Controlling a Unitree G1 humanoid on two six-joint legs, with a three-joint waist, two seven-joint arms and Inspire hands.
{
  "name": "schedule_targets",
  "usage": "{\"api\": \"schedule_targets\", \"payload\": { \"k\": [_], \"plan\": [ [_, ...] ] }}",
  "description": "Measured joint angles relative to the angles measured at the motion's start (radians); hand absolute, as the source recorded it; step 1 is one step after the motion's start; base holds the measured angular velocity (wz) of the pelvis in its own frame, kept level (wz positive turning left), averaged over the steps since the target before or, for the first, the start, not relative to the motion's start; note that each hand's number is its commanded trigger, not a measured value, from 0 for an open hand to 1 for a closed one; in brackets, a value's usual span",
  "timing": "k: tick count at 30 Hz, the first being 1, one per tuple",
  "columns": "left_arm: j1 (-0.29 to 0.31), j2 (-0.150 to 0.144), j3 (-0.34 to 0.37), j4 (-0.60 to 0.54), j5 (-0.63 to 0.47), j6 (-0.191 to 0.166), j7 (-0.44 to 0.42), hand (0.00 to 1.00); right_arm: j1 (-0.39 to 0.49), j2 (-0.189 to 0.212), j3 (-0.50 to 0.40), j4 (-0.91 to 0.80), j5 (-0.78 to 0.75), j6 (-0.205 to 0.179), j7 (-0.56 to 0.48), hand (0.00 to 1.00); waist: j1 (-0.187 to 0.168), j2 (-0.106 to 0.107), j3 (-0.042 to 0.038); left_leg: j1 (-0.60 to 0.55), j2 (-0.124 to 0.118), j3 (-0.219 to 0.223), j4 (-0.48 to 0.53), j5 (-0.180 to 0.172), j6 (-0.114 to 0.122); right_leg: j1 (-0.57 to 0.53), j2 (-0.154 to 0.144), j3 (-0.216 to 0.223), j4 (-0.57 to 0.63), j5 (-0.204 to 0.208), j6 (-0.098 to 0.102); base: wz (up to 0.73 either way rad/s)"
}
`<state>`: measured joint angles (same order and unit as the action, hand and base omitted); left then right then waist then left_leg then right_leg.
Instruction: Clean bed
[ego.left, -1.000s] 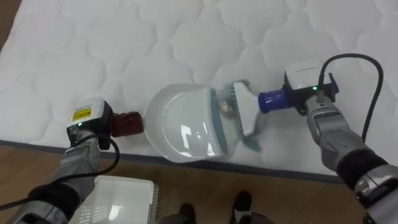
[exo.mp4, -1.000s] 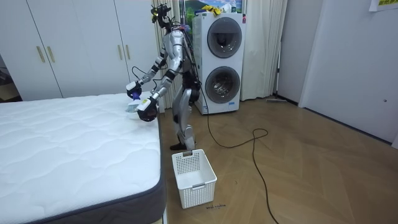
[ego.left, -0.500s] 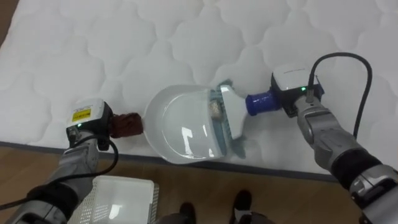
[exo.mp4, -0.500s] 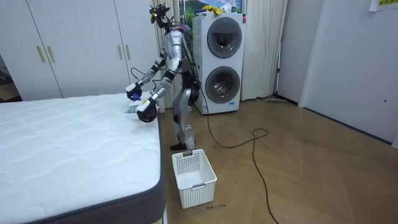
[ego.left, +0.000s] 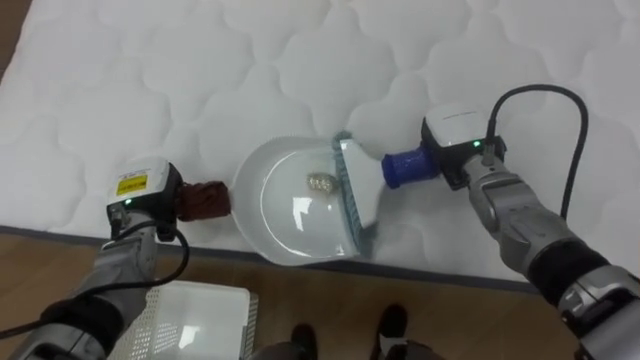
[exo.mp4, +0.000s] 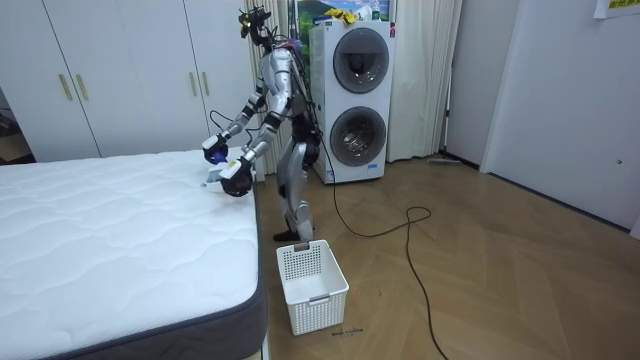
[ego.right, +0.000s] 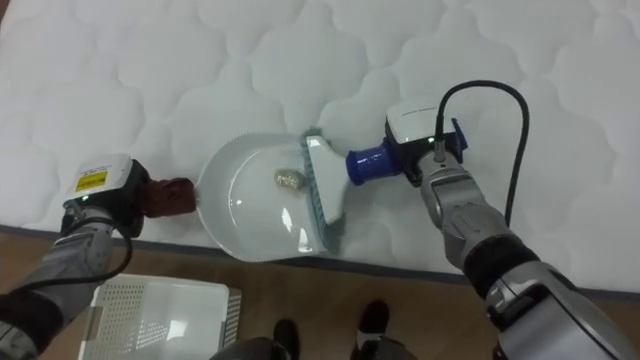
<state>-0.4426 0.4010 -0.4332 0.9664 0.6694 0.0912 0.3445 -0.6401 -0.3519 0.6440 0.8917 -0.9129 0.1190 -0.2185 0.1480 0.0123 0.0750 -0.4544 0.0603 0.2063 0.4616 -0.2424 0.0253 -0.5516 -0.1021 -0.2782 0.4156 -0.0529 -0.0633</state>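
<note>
On the white quilted mattress (ego.left: 150, 80), close to its near edge, lies a white dustpan (ego.left: 285, 215). Its brown handle (ego.left: 205, 200) runs into my left hand (ego.left: 145, 190), which is shut on it. A small pale scrap (ego.left: 320, 182) rests inside the pan. My right hand (ego.left: 455, 145) is shut on the blue handle (ego.left: 405, 167) of a hand brush. The brush's white head (ego.left: 358, 195) stands across the pan's mouth with its bristles against the pan's rim. In the room view I stand bent over the bed's corner, with both hands (exo.mp4: 225, 168) above the mattress.
The mattress's near edge (ego.left: 420, 268) runs just under the pan, with wooden floor below it. A white slatted basket (ego.left: 185, 320) stands on the floor by the bed (exo.mp4: 312, 285). Stacked washing machines (exo.mp4: 355, 95) are behind me and wardrobes (exo.mp4: 130, 70) beyond the bed.
My right hand has swept the brush leftward over the mattress to the pan's mouth, and the scrap now lies inside the pan. The left hand and the pan have held still.
</note>
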Motion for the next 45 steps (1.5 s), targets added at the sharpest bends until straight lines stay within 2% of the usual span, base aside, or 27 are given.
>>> {"api": "schedule_targets", "payload": {
  "k": [26, 29, 32, 37, 40, 41, 42, 43, 45],
  "plan": [
    [0.003, 0.000, 0.000, 0.014, 0.000, -0.003, 0.002, 1.00, 0.006, -0.010, 0.003, 0.004, 0.009, -0.014, -0.020, 1.00, 0.000, -0.001, -0.0001, 0.012, 0.000, 0.008, -0.014, 0.000, 0.000, 0.000, -0.001, 0.003, 0.001, 0.000, 0.000, 0.00],
    [0.003, 0.000, 0.000, 0.017, 0.000, -0.006, 0.002, 1.00, 0.006, -0.020, 0.001, 0.004, 0.015, -0.024, -0.020, 1.00, -0.001, -0.001, -0.0001, 0.011, 0.003, 0.006, -0.014, 0.000, 0.000, 0.000, -0.002, 0.004, 0.001, 0.000, 0.000, 0.00],
    [0.005, 0.001, 0.000, 0.017, -0.001, -0.010, 0.002, 1.00, 0.019, -0.048, 0.001, 0.005, 0.041, -0.040, -0.037, 1.00, -0.001, -0.002, -0.0006, 0.012, 0.002, 0.001, -0.013, 0.000, 0.000, 0.005, -0.002, 0.004, -0.002, 0.000, 0.000, 0.01],
    [0.009, 0.006, 0.000, 0.012, -0.001, -0.009, 0.001, 1.00, 0.044, -0.083, -0.010, 0.046, 0.167, -0.059, -0.059, 1.00, -0.005, -0.016, -0.0049, 0.017, -0.003, 0.001, -0.012, 0.000, 0.000, 0.007, -0.004, 0.005, 0.003, -0.002, 0.002, 0.00],
    [0.010, 0.008, 0.015, 0.010, 0.005, -0.006, -0.002, 1.00, 0.065, -0.092, -0.074, 0.063, 0.171, -0.063, -0.059, 1.00, -0.011, -0.037, -0.0056, 0.020, -0.003, 0.005, -0.002, 0.000, 0.000, 0.008, -0.011, 0.012, 0.008, -0.008, 0.002, -0.03],
    [0.013, 0.008, 0.035, 0.006, 0.026, -0.006, -0.002, 1.00, 0.067, -0.095, -0.088, 0.081, 0.175, -0.066, -0.059, 1.00, -0.011, -0.051, -0.0053, 0.030, -0.003, 0.010, -0.001, 0.000, 0.000, 0.011, -0.011, 0.019, 0.014, -0.011, 0.002, -0.10],
    [0.015, 0.009, 0.040, 0.004, 0.033, -0.005, -0.002, 1.00, 0.075, -0.104, -0.090, 0.090, 0.183, -0.064, -0.059, 1.00, -0.012, -0.063, -0.0093, 0.038, -0.003, 0.012, 0.000, 0.000, 0.000, 0.020, -0.009, 0.021, 0.012, -0.012, 0.002, -0.07],
    [0.016, 0.009, 0.040, 0.004, 0.033, -0.005, -0.002, 1.00, 0.076, -0.109, -0.090, 0.097, 0.190, -0.065, -0.059, 1.00, -0.014, -0.066, -0.0091, 0.047, -0.003, 0.011, -0.002, 0.000, 0.000, 0.030, -0.008, 0.021, 0.009, -0.013, 0.002, -0.04],
    [0.041, 0.009, 0.040, -0.004, 0.032, -0.006, -0.002, 1.00, 0.082, -0.112, -0.108, 0.121, 0.221, -0.065, -0.057, 1.00, -0.021, -0.075, -0.0150, 0.085, -0.001, 0.013, -0.023, 0.000, 0.000, 0.069, -0.003, 0.026, -0.008, -0.013, 0.006, -0.04]
  ]
}}
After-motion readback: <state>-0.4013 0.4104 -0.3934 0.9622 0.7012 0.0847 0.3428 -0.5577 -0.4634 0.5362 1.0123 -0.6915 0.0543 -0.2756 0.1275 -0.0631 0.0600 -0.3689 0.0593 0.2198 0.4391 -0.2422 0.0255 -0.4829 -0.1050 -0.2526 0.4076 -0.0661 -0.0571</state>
